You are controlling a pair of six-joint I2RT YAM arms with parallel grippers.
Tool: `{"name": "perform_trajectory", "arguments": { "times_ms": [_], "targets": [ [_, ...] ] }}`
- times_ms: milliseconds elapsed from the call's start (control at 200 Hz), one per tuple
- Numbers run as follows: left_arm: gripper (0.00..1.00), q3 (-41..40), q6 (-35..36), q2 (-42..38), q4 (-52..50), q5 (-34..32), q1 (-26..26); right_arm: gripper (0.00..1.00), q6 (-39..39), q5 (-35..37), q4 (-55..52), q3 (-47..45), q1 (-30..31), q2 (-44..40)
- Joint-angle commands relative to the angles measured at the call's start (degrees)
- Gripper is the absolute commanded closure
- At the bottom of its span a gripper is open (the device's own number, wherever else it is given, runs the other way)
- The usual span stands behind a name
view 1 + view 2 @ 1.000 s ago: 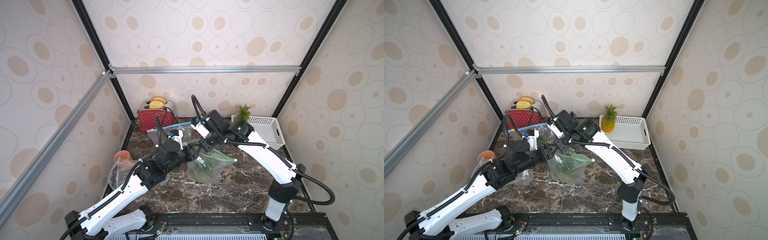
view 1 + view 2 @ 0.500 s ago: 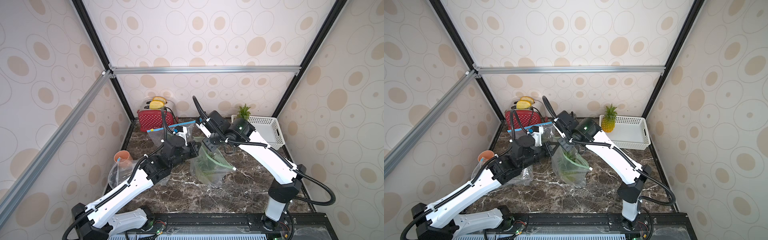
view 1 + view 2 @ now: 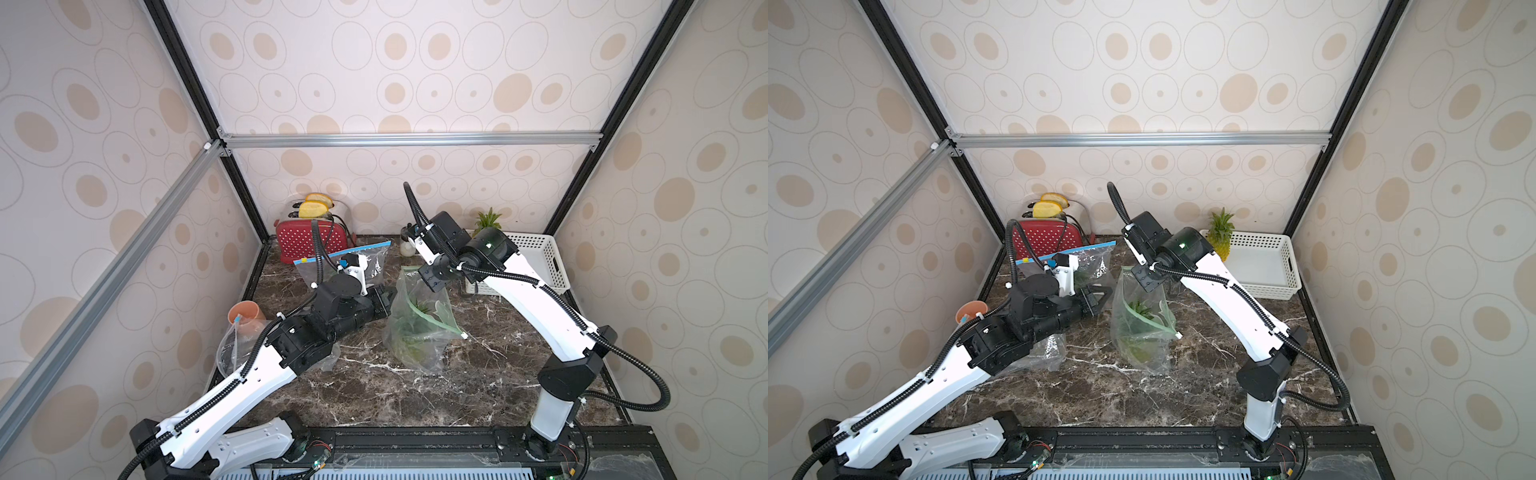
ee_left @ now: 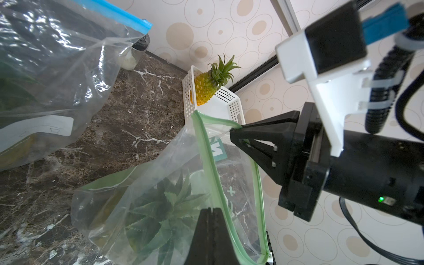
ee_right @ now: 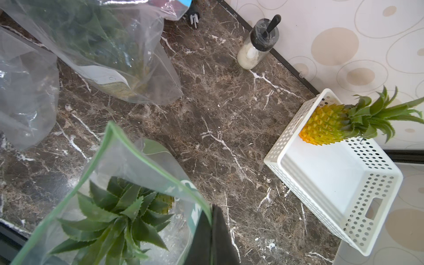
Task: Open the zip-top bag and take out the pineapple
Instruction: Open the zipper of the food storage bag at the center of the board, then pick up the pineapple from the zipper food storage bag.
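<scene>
Jaws of the left gripper [image 4: 210, 209] sit pressed together at 9 o'clock of the clear zip-top bag with a green seal [image 3: 419, 332], tips against its near lip; whether film is caught between them I cannot tell. The bag stands near the middle of the dark marble tabletop [image 3: 374, 395], mouth gaping upward. Inside it sits the pineapple with a spiky green crown [image 5: 110, 218], crown up. At 1 o'clock of the bag, the right gripper [image 4: 234, 132] pinches the far top corner of the seal, tips closed on it. At the table's 2 o'clock, a second yellow pineapple [image 3: 1221, 237] stands in a white perforated plastic basket [image 3: 1266, 286].
</scene>
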Motion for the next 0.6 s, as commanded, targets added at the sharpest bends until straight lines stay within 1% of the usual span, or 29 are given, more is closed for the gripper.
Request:
{"name": "perform_trajectory", "arguments": {
  "times_ms": [0, 145, 215, 381, 406, 496, 541, 596],
  "targets": [
    [1.0, 2.31, 0.94, -0.43, -1.79, -0.58, -0.39, 0.8, -1.78, -2.92, -0.01, 0.22, 0.16, -3.38],
    [1.0, 1.84, 0.85, -0.13, -1.27, -0.54, -0.33, 0.68, -2.22, -4.31, -1.8, 1.92, 0.22, -4.8],
    [1.0, 1.55, 0.81, -0.07, -1.0, -0.58, -0.32, 0.66, -2.36, -4.58, -3.6, 3.51, 0.38, -4.98],
    [1.0, 0.96, 1.2, -0.5, -1.0, -1.61, -0.35, 0.65, -2.53, -5.53, -7.08, 6.88, 3.02, -5.14],
    [1.0, 0.85, 1.29, -0.67, -1.0, -1.76, -0.32, 0.65, -2.41, -6.1, -7.81, 9.13, 3.57, -4.86],
    [1.0, 0.33, 1.5, -1.35, -1.0, -2.29, -0.3, 0.65, -2.15, -6.33, -10.61, 12.08, 5.16, -3.05],
    [1.0, -0.04, 1.64, -1.88, -1.0, -2.66, -0.31, 0.67, -1.92, -6.33, -11.21, 12.74, 5.49, -2.26],
    [1.0, -0.68, 1.62, -2.8, -1.08, -3.34, -0.31, 0.71, -1.49, -6.65, -11.4, 12.73, 5.49, -1.58]
  ]
}}
